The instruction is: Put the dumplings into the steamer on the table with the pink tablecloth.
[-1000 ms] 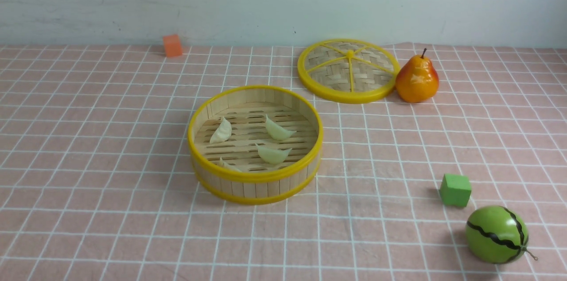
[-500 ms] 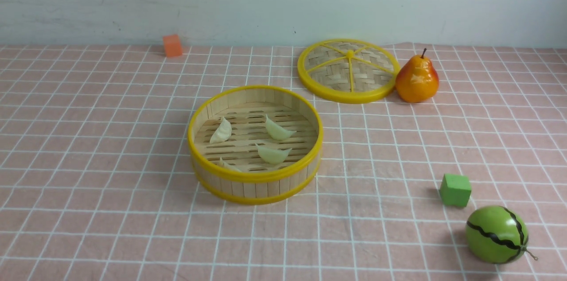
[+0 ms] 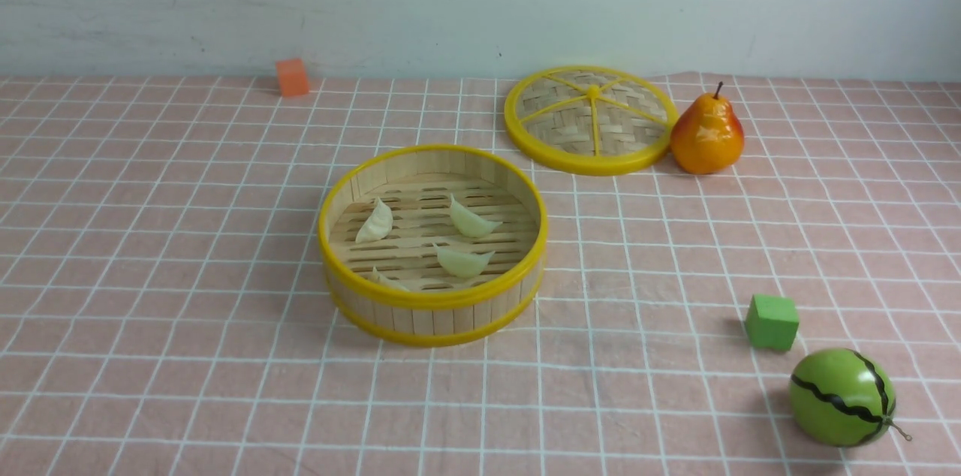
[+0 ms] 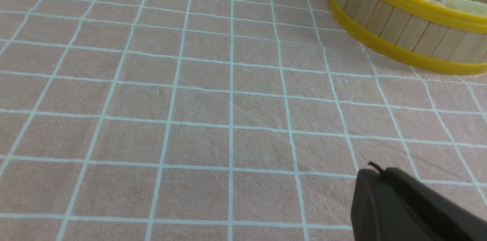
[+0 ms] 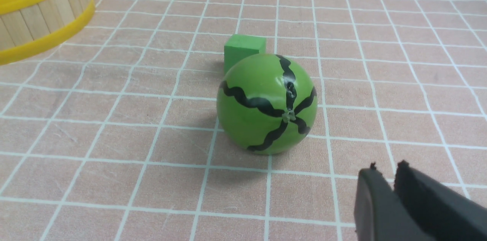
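The steamer stands mid-table on the pink tablecloth. Several pale dumplings lie on its slat floor: one at the left, one at the back right, one in front, and another half hidden behind the near rim. Neither gripper shows in the front view. In the left wrist view my left gripper is shut and empty over bare cloth, apart from the steamer. In the right wrist view my right gripper is slightly open and empty, just short of the toy watermelon.
The flat woven lid lies at the back right with a toy pear beside it. A green cube and the watermelon sit at the front right. An orange cube sits by the wall at the back left.
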Available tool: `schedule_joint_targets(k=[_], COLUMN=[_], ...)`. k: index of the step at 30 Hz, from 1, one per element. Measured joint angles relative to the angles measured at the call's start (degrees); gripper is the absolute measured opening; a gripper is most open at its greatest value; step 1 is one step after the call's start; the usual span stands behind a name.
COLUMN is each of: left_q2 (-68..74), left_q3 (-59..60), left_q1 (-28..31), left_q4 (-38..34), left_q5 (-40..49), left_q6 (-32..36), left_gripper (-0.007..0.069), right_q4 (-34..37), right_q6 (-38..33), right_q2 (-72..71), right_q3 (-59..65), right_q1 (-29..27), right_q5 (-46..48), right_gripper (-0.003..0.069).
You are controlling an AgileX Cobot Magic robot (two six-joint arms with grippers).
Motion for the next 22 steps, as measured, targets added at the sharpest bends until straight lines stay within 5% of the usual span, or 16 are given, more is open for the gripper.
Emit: schedule_joint_targets(k=[22], left_q2=[0.0], left_q3=[0.0], left_q1=[0.0], left_q4=[0.0], left_q5=[0.0], left_q6=[0.0], left_gripper=[-0.0003], right_q4=[0.0], right_q6=[0.0], right_q2=[0.0], right_q3=[0.0], right_q1=[0.0], right_q5=[0.0], right_gripper=[0.0102])
